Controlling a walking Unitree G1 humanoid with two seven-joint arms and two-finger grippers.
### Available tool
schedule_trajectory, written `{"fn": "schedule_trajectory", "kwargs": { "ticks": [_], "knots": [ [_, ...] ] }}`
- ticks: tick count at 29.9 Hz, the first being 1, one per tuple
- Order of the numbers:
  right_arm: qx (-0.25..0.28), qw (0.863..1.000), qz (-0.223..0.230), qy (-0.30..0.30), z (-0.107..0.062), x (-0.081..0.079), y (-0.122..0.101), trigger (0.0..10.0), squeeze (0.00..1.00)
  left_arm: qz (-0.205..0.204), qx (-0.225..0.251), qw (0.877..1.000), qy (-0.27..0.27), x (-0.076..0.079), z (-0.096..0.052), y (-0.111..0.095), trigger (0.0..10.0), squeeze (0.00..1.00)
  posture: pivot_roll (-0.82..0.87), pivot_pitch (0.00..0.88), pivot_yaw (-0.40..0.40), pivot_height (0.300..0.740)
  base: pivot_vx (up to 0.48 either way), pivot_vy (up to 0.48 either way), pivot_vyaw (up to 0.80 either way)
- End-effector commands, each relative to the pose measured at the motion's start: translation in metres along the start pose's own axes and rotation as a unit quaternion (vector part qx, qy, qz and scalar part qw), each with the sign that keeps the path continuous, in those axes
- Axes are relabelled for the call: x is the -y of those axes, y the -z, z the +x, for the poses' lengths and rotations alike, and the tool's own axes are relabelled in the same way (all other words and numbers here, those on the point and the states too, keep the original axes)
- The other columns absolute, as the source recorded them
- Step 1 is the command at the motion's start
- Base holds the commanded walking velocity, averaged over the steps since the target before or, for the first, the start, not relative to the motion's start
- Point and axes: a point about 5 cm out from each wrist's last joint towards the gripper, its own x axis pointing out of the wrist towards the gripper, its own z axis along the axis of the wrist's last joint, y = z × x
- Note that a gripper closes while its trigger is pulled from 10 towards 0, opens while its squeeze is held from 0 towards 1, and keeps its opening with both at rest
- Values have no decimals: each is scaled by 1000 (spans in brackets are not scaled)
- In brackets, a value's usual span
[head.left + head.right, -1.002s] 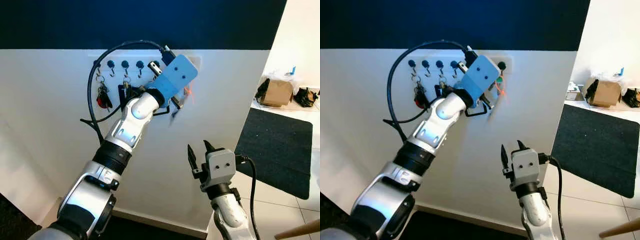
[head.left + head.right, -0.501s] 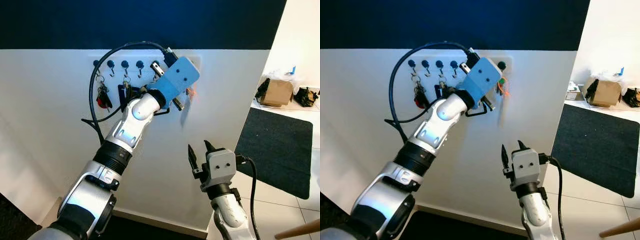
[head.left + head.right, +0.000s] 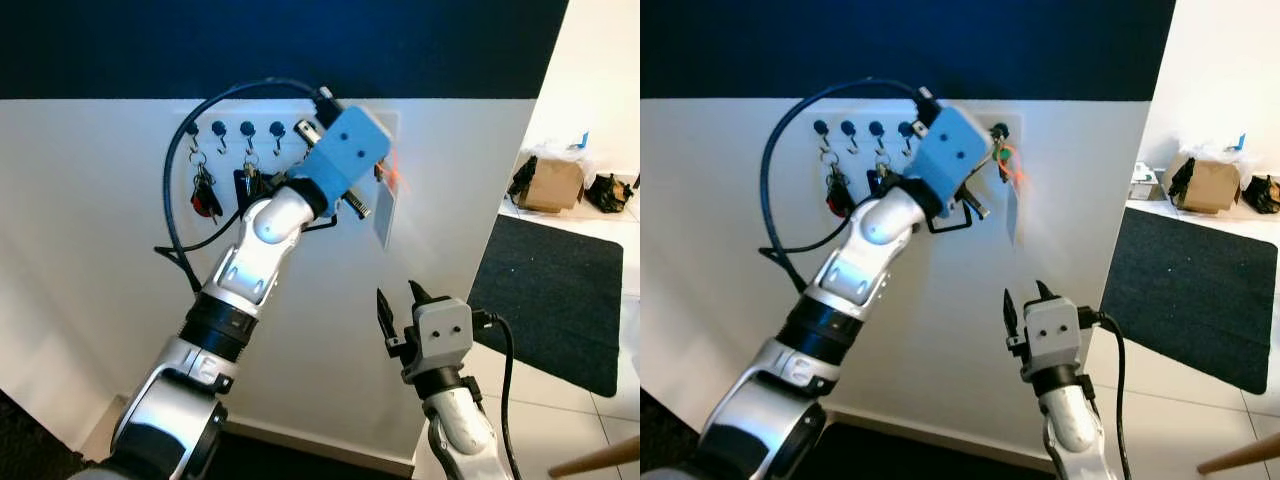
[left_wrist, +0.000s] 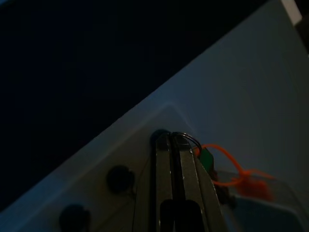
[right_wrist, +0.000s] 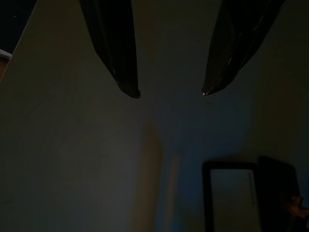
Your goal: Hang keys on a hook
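Since a second ago the left gripper (image 4: 175, 145) has edged sideways along the white hook rack (image 3: 840, 115), fingers pinched on the wire key ring (image 4: 186, 138) at the end hook (image 3: 999, 129); its clear tag (image 3: 1012, 210) hangs free. Right gripper (image 5: 169, 92) idles below, fingers apart, empty.

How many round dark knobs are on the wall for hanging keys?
5 in view: leftmost knob, second knob, third knob and fourth knob in a row, and a fifth knob right of the left end effector, by the orange-tagged keys. Others may hide behind it.
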Motion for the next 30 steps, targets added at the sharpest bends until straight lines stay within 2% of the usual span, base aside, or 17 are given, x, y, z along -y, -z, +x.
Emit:
{"fn": "schedule_trajectory", "kwargs": {
  "ticks": [1, 2, 3, 4, 10, 15, 23, 30],
  "knots": [
    [-4, 1000, 2, -1, -1, 0, 1, 10000, 0, -38, 7, 999, -4, -2, -3, -3, 10000, 0, -2, 124, 96, 740, 0, 0, 0],
    [-4, 1000, 2, -2, 0, 0, 1, 10000, 0, -73, 14, 997, -4, -1, -3, -5, 10000, 0, -2, 124, 94, 740, 0, 0, 0],
    [-4, 1000, 2, -2, 0, 0, 1, 10000, 0, -73, 14, 997, -4, -1, -3, -5, 10000, 0, -2, 124, 94, 740, 0, 0, 0],
    [-3, 1000, 2, -2, 0, 0, 1, 10000, 0, -95, 19, 995, -3, 0, -3, -7, 10000, 0, -2, 124, 94, 740, 0, 0, 0],
    [-2, 1000, 2, -3, 1, 0, 0, 10000, 0, -92, 23, 996, 6, 3, -5, -9, 10000, 0, -8, 126, 98, 740, 0, 0, 0],
    [-3, 1000, 1, -1, 0, 0, 0, 10000, 0, -142, 36, 989, 18, 13, -12, -13, 10000, 0, -13, 128, 100, 740, 0, 0, 0],
    [-3, 1000, 0, 0, 0, 0, 0, 10000, 0, -130, 16, 991, 30, 24, -14, -3, 10000, 0, -14, 128, 101, 740, 0, 0, 0],
    [-4, 1000, 2, -2, 1, -2, 1, 10000, 0, -158, 8, 987, 25, 23, -4, -1, 10000, 0, -4, 131, 100, 740, 0, 0, 0]
  ]
}}
